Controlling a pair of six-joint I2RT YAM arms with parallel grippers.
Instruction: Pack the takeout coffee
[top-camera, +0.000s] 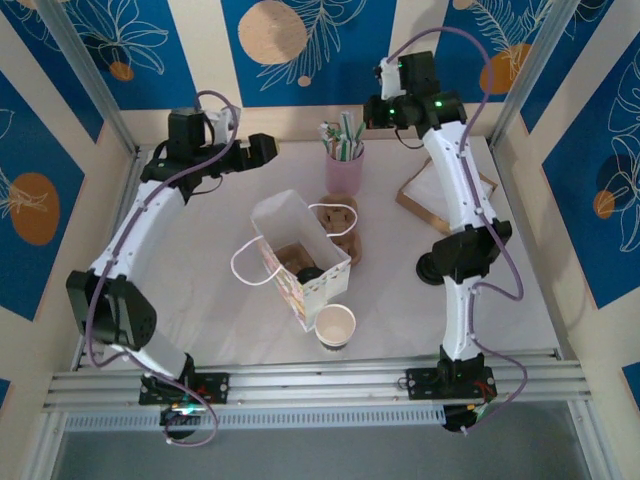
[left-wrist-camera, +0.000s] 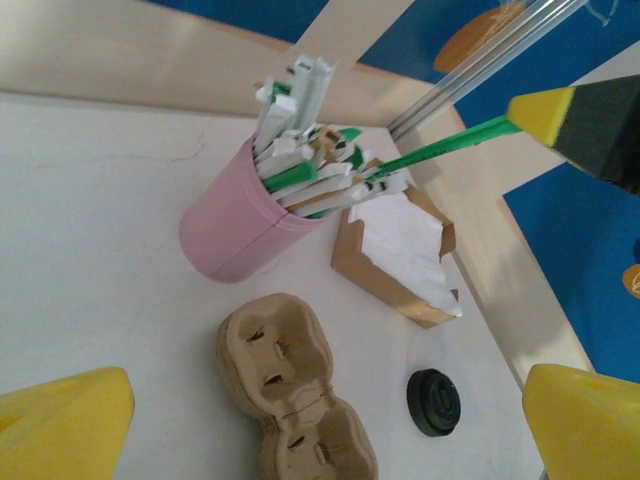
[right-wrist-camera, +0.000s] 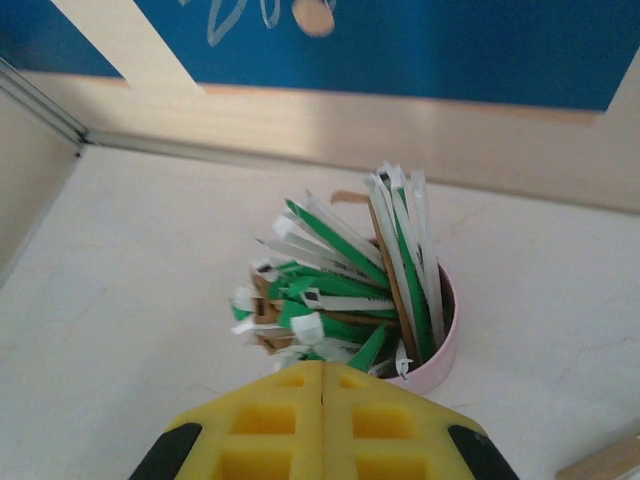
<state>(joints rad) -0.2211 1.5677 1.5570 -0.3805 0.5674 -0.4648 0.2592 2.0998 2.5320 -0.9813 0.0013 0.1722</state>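
Busy at the pink cup (right-wrist-camera: 441, 345).
Right claw (right-wrist-camera: 322, 366) is closed on a green straw (left-wrist-camera: 440, 150), the cup just beneath it; left claw (left-wrist-camera: 325, 390) gapes wide.

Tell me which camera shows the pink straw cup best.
Left wrist: the pink cup shows close, its side wall and straws unblocked. Right wrist looks down into the cup, the right gripper, pinching a green straw, covering its near rim. Top external shows the cup small, far back.

Pink cup (top-camera: 344, 170) stuffed with green-and-white wrapped straws sits up at 12 o'clock, napkin box (left-wrist-camera: 395, 250) off around 2, small black disc (left-wrist-camera: 435, 401) near 3, lidless white cup (top-camera: 335, 325) down at 6.
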